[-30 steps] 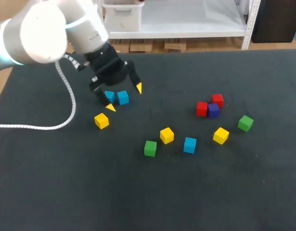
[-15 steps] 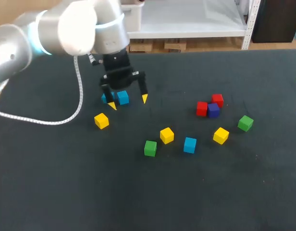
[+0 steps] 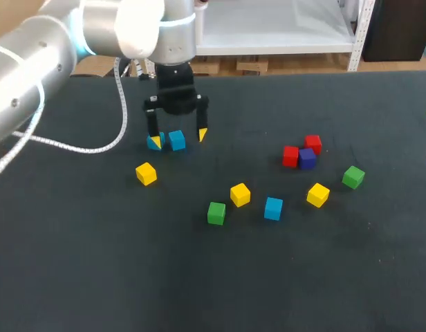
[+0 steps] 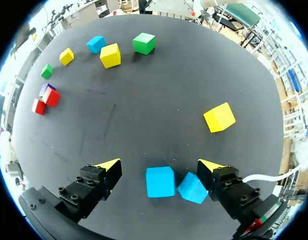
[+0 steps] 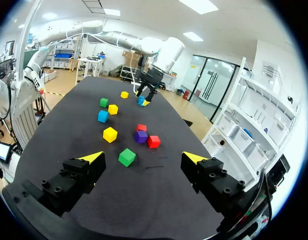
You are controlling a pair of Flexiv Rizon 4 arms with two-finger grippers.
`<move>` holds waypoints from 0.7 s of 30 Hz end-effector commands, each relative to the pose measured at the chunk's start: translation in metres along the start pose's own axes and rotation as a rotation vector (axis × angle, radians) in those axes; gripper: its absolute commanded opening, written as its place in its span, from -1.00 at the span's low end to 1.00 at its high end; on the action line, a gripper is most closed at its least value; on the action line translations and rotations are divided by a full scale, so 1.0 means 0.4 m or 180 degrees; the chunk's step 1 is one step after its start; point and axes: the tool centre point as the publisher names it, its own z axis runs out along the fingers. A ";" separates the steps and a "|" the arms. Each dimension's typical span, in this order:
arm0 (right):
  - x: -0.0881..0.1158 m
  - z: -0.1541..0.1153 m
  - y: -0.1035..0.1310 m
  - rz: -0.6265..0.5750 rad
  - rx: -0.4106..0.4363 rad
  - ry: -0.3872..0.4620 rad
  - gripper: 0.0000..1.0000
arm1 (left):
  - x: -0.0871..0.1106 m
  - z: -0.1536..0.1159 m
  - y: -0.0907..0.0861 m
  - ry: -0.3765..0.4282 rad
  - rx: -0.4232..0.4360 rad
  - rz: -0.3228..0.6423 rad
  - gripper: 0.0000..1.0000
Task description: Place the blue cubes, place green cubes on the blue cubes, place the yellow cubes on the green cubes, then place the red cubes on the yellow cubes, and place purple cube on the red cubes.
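Left gripper (image 3: pixel 178 137), fingers spread, straddles two blue cubes (image 4: pixel 160 182) lying side by side toward the table's (image 3: pixel 95 263) far left corner, probably to line up the base. Right gripper (image 5: pixel 143 157) hangs spread-fingered by the right edge, out of the way.

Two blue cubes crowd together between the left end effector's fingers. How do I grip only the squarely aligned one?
From above, with the left end effector rotated a quarter: pinch the blue cube by two faces clear of the skewed cube, whose corner crowds one side.
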 end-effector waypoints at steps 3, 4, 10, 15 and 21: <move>-0.001 0.000 0.002 -0.0002 0.0007 -0.0001 1.00 | 0.025 -0.005 0.008 -0.0071 0.0226 -0.0039 1.00; -0.001 0.000 0.002 -0.0002 0.0007 -0.0001 1.00 | 0.025 -0.006 0.011 -0.0072 0.0193 -0.0037 1.00; -0.001 0.000 0.002 -0.0002 0.0007 -0.0001 1.00 | 0.005 -0.011 0.043 -0.0063 0.0061 0.0046 1.00; -0.001 0.000 0.002 -0.0002 0.0007 -0.0001 1.00 | -0.004 0.003 0.060 -0.0105 -0.0020 0.0033 1.00; -0.001 0.000 0.002 -0.0002 0.0007 -0.0001 1.00 | 0.008 0.035 0.061 -0.0142 -0.0099 -0.0071 1.00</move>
